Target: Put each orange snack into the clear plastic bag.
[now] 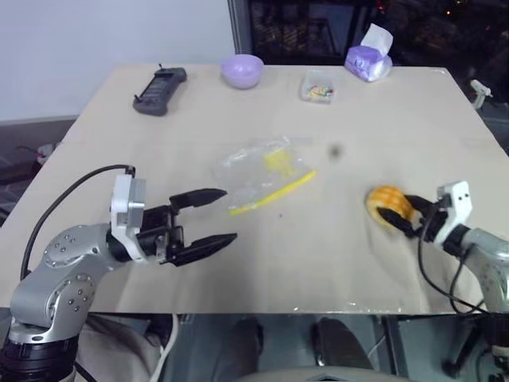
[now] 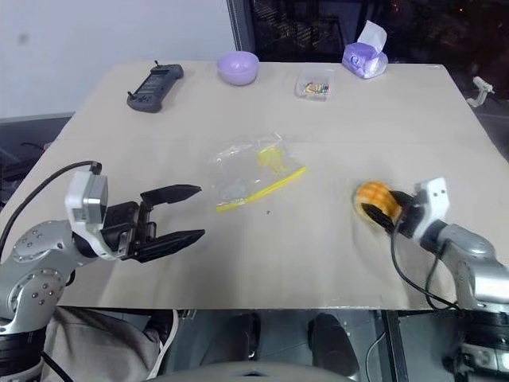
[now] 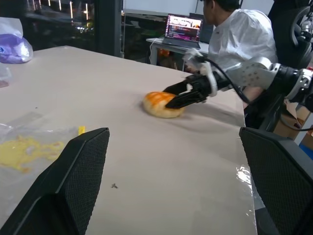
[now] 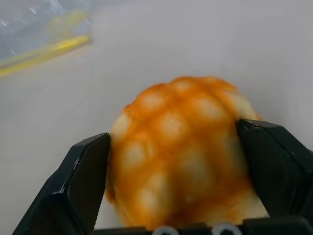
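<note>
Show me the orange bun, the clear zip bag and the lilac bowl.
orange bun [image 1: 385,200]: left eye view, its domed top.
clear zip bag [image 1: 262,177]: left eye view, its middle.
lilac bowl [image 1: 242,72]: left eye view, its outer wall.

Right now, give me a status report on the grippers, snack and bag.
Left gripper open, empty. Right gripper jaws open, straddling the orange snack. Clear plastic bag flat mid-table. Path between clear.

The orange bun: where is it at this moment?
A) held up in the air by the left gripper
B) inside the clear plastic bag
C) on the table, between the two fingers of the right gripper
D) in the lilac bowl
C: the orange bun lies on the table with the right gripper fingers on either side of it, apart from the clear plastic bag.
</note>
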Motion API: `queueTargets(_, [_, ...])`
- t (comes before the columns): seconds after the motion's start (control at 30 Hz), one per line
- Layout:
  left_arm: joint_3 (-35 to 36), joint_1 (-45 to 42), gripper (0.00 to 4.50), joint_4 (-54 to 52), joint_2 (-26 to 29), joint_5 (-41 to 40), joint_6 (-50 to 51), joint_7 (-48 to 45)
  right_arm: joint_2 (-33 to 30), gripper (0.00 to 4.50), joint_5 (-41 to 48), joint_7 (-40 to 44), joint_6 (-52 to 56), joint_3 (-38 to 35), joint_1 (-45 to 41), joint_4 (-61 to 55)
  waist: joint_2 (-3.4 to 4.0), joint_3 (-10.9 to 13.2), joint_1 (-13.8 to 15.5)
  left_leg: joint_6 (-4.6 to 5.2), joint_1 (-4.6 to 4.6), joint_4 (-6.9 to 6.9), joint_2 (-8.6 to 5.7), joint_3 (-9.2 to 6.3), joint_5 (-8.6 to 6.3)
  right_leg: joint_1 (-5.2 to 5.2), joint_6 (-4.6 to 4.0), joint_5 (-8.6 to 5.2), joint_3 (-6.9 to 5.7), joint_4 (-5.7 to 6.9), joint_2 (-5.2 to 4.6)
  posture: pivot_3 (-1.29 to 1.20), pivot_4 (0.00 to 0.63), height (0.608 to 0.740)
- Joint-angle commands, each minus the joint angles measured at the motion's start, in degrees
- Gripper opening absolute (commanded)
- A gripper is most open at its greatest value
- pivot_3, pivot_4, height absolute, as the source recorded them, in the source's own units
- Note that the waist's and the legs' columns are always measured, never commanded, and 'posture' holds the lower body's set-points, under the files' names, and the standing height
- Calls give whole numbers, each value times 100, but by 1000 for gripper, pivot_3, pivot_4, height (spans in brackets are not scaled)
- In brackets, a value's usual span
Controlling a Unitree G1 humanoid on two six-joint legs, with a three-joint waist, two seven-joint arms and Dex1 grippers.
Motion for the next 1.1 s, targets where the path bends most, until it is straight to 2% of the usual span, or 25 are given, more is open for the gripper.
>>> queueTargets(0.03, [89, -15, 4500, -88, -9, 4, -84, 27, 7, 4393, -214, -87, -588, -53, -192, 138, 0, 2, 27, 0, -4, 0, -1, 0, 0, -2, 0, 0, 0, -1, -1, 0, 150, 740])
queueTargets(0.1, [120, 24, 4500, -113, -13, 16, -92, 55, -128, 4393, -196, 78, -697, -117, -176, 158, 1, 4, 58, 0, -12, 0, -6, -4, 0, -5, 0, 0, -5, -5, -7, 0, 150, 740])
queueTargets(0.23, [194, 118, 4500, -67, -40, 250, -166, 320, -559, 4393, 509, 833, -365, -463, 86, -408, 9, 13, 68, 0, -17, -2, -8, -4, 0, -6, 1, 0, -6, -10, -12, 0, 150, 740])
queueTargets(0.3, [128, 30, 4500, 83, -139, 674, -283, 773, -829, 4393, 1013, 1242, -27, -576, 240, -870, 17, 18, 63, 0, -18, -2, -8, -4, 0, -6, 1, 0, -6, -10, -12, 0, 150, 740])
queueTargets(0.37, [-286, -147, 4500, 502, -150, 1570, -175, 1565, -1075, 4393, 1702, 1549, 477, -665, 371, -1457, 19, 19, 57, 0, -14, -2, -7, -6, 0, -6, 1, 0, -7, -6, -10, 0, 150, 740])
queueTargets(0.43, [-564, -243, 4500, 903, -206, 2181, -344, 1896, -1258, 4393, 2316, 1729, 903, -740, 441, -1919, 21, 18, 37, 1, -8, -2, -6, -10, 0, -2, 1, 0, -10, -1, -6, 0, 150, 740])
queueTargets(0.53, [-536, -427, 4500, 1493, -360, 2452, -650, 2056, -1419, 4393, 3219, 1781, 1386, -928, 431, -2410, 8, 25, 13, 1, -8, -2, -4, -8, 0, -3, 1, 0, -7, 0, -2, 0, 150, 740])
queueTargets(0.63, [-426, -572, 4500, 1831, -493, 2268, -400, 2111, -1448, 4393, 3693, 1584, 1602, -1028, 402, -2673, -10, 36, 43, 0, -17, -1, -5, -13, 0, -5, 1, 0, -13, -5, -5, 0, 150, 740])
queueTargets(1.1, [190, -1823, 4500, 2810, -2032, 179, 2403, 3262, -1464, 4393, 3500, 1396, 1481, -890, 603, -2774, -23, 43, 164, 0, -22, 12, -14, -23, 0, -3, 3, 1, -25, 0, -13, 0, 150, 740])
